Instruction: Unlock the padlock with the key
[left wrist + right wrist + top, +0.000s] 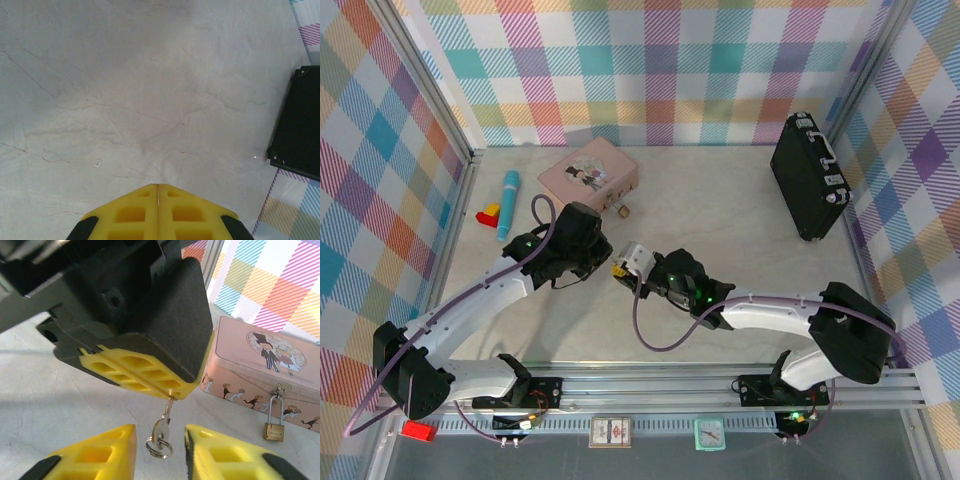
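Observation:
The small silver key (162, 432) hangs blade-up with its ring at the bottom. My left gripper (172, 394) is shut on the blade's tip, its yellow fingers pressed together (158, 186). My right gripper (159, 431) is open, one yellow finger on each side of the key's head, not touching it. The two grippers meet at mid-table (617, 267). The brass padlock (273, 430) hangs by its silver shackle from the latch of the pink tin (260, 365), to the right behind the key. From above the padlock (620, 209) lies beside the tin (588, 172).
A black case (808, 175) stands at the back right, also seen as a black case (300, 125) at the edge of the left wrist view. A teal marker (507, 205) and red and yellow blocks (487, 214) lie at the left wall. Checked walls enclose the table.

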Robot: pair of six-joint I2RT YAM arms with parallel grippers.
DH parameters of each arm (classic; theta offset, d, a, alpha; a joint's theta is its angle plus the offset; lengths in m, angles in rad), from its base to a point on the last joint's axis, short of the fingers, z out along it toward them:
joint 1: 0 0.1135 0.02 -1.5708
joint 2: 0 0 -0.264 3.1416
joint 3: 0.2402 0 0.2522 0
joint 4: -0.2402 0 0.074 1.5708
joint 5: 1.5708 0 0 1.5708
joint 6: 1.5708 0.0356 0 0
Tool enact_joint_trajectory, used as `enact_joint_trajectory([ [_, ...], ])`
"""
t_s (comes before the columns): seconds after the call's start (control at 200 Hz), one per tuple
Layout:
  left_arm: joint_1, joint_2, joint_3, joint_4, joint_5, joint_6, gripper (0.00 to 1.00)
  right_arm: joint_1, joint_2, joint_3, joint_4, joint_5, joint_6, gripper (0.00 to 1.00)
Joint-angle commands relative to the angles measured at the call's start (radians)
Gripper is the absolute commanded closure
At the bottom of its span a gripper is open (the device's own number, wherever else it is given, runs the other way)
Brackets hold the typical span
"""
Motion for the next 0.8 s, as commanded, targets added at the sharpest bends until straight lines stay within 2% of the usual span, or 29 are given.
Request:
enact_joint_trajectory([
  [0.0,0.006,-0.029,-0.013,0.012,0.009,-0.015,1.00,0.010,0.014,0.037,0.034,0.029,0.003,0.70],
  [0.22,-0.001,-0.029,-0.014,0.012,0.005,-0.015,1.00,0.010,0.031,0.042,0.034,0.044,0.024,0.76],
  [0.795,-0.008,-0.019,-0.005,0.011,0.003,-0.012,1.00,0.009,0.047,0.053,0.055,0.072,0.044,0.78],
])
